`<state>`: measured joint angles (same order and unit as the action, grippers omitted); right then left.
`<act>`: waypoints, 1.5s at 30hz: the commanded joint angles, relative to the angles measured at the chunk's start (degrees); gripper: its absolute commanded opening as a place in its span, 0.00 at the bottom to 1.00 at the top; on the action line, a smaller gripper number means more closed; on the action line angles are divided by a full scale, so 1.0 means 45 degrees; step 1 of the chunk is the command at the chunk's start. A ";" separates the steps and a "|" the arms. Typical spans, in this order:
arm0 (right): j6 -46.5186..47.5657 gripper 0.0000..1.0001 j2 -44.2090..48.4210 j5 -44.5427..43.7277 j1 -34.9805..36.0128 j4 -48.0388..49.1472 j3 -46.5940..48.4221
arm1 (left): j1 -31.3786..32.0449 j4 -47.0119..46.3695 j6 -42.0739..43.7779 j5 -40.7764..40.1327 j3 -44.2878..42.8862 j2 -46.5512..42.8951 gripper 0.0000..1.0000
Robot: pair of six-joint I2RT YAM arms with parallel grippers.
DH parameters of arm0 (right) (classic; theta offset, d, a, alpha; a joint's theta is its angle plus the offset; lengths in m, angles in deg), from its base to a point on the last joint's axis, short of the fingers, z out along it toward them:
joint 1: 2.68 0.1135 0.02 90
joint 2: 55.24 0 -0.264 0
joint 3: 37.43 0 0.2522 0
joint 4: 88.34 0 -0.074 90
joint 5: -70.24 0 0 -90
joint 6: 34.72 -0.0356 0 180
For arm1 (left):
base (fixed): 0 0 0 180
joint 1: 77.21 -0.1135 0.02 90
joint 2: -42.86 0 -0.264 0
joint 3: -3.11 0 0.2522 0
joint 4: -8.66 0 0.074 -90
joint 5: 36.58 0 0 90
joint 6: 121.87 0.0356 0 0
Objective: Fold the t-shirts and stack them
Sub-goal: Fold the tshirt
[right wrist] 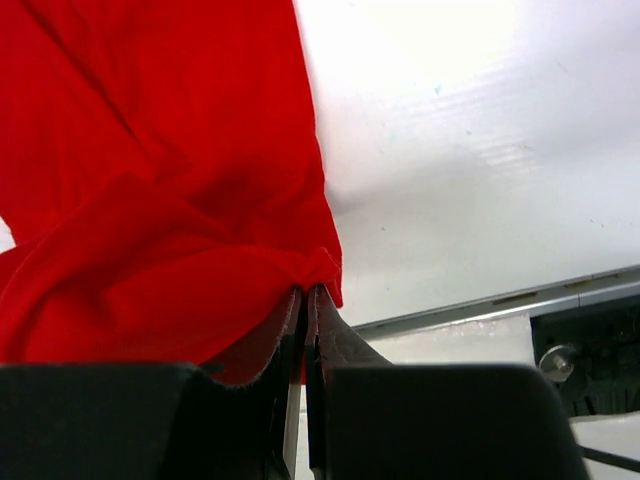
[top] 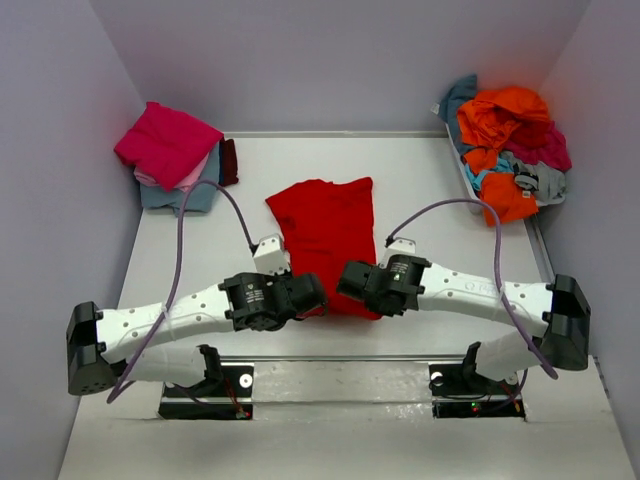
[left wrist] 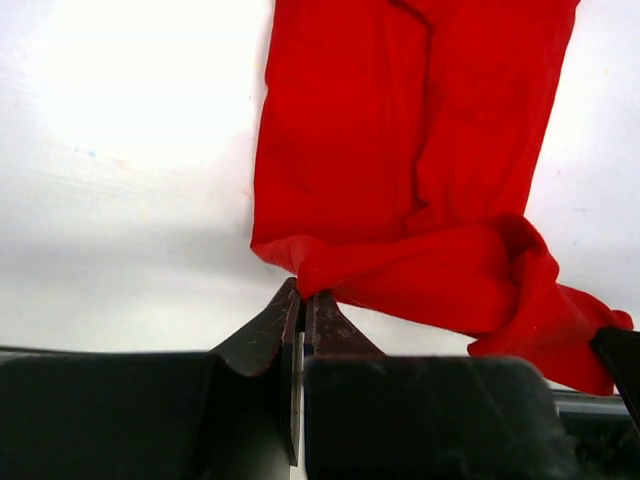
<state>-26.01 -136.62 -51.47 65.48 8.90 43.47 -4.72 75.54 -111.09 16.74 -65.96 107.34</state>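
On a white table (top: 420, 180), left gripper (left wrist: 302, 298) and right gripper (right wrist: 306, 292) pinch a bright red cloth t-shirt (top: 325, 225); folded pink-and-blue stack (top: 170, 150) beyond-left, unfolded multicoloured pile (top: 510, 150) beyond-right.

Red t-shirt (top: 325, 240) of soft, matt, creased cloth on a smooth, faintly glossy table (top: 420, 165); at the shirt's hem, the left gripper (left wrist: 303, 298) is matt black plastic.
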 commanded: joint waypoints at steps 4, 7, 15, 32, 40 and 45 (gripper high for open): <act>0.2867 0.08 -0.0508 -0.0299 -0.1376 0.1053 0.0940 | -0.1830 -0.2074 0.3889 -0.0149 -0.0034 0.0375 0.06; 0.3551 0.08 -0.0937 -0.0182 -0.1903 0.1463 0.1174 | -0.2377 -0.2936 0.4497 0.0241 0.0103 0.0784 0.06; 0.5115 0.08 -0.2187 0.0150 -0.3094 0.2654 0.2307 | -0.3316 -0.4304 0.6021 0.0828 0.0045 0.2016 0.06; 0.7479 0.08 -0.4257 0.0951 -0.4970 0.3964 0.4298 | -0.5911 -0.6257 0.8287 0.1590 -0.0618 0.4046 0.06; 0.7928 0.08 -0.5311 0.1244 -0.5380 0.4316 0.4885 | -0.6791 -0.6921 0.9146 0.1883 -0.1224 0.5081 0.06; 0.8085 0.08 -0.5703 0.1303 -0.5616 0.4335 0.5257 | -0.7435 -0.7136 0.9518 0.2233 -0.1848 0.5707 0.06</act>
<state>8.65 -161.45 -45.57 41.27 26.61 63.92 -35.91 45.31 -71.20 26.68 -70.77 131.93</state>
